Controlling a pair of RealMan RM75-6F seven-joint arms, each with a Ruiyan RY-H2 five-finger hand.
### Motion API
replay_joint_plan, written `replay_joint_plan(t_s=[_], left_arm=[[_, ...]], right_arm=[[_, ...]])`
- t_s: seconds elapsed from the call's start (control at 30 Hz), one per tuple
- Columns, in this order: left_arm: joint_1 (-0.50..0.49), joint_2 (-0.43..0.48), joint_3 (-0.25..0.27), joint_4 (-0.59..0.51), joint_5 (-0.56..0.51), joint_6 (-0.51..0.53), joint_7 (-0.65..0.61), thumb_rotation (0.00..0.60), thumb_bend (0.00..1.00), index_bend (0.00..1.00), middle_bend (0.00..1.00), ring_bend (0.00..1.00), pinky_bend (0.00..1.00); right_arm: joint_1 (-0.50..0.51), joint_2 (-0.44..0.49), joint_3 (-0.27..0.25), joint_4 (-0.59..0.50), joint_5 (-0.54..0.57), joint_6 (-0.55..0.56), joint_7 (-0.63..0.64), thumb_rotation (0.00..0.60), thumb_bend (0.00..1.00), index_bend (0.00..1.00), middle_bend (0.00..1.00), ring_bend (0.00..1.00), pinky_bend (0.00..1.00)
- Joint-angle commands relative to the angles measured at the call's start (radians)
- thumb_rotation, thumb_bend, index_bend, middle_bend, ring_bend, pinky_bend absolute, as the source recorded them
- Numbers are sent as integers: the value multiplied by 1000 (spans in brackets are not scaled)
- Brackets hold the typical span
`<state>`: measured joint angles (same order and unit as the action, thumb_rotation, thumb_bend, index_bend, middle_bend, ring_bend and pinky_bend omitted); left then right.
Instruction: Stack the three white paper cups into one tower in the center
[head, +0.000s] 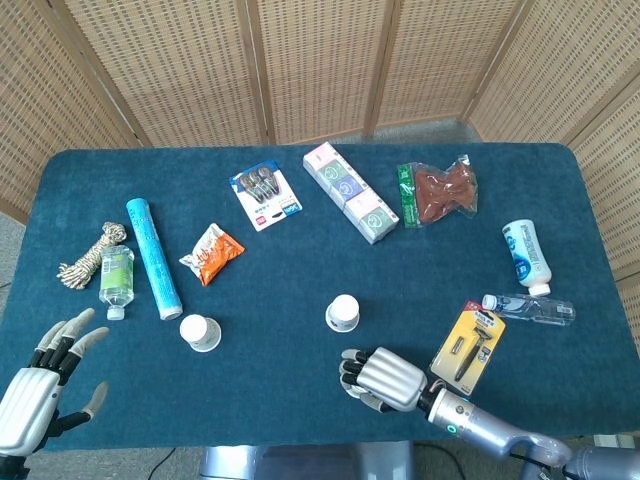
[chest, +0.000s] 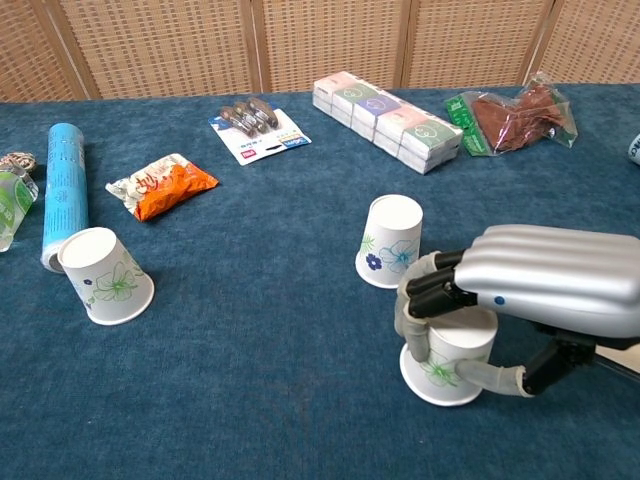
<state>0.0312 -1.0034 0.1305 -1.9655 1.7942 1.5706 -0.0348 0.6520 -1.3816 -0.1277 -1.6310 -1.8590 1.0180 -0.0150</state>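
No stacking is done yet; all three cups sit apart, upside down. Nearest, at 5 o'clock of the table, the right hand (chest: 520, 290) is wrapped around the nearest cup (chest: 447, 355), thumb low at its rim, cup resting on the cloth. The centre cup (chest: 391, 241) is just beyond, at 11 o'clock from the held one. The left cup (chest: 104, 276) is well apart, at 9 o'clock. The left hand (head: 40, 388) hangs at 7 o'clock, fingers spread, empty. Judged left: two lifts onto the centre cup. The blue table cloth (head: 300, 290) carries clutter further back: blue tube (head: 153, 257), snack packet (head: 211, 253), tissue pack (head: 351, 192). Woven screen panels (head: 320, 60) are seen at 12 o'clock.
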Motion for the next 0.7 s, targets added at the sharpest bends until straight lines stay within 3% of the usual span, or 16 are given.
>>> replay_joint_plan(t_s=[0.03, 0.7], left_arm=[[-2, 0, -2, 0, -3, -2, 0, 600, 480, 142, 39, 0, 0], [-18, -3, -14, 6, -24, -20, -7, 600, 480, 141, 39, 0, 0]], right_arm=[[5, -5, 8, -8, 10, -3, -2, 600, 519, 436, 337, 203, 529], [99, -84, 115, -41, 157, -154, -98, 600, 518, 426, 331, 204, 528]])
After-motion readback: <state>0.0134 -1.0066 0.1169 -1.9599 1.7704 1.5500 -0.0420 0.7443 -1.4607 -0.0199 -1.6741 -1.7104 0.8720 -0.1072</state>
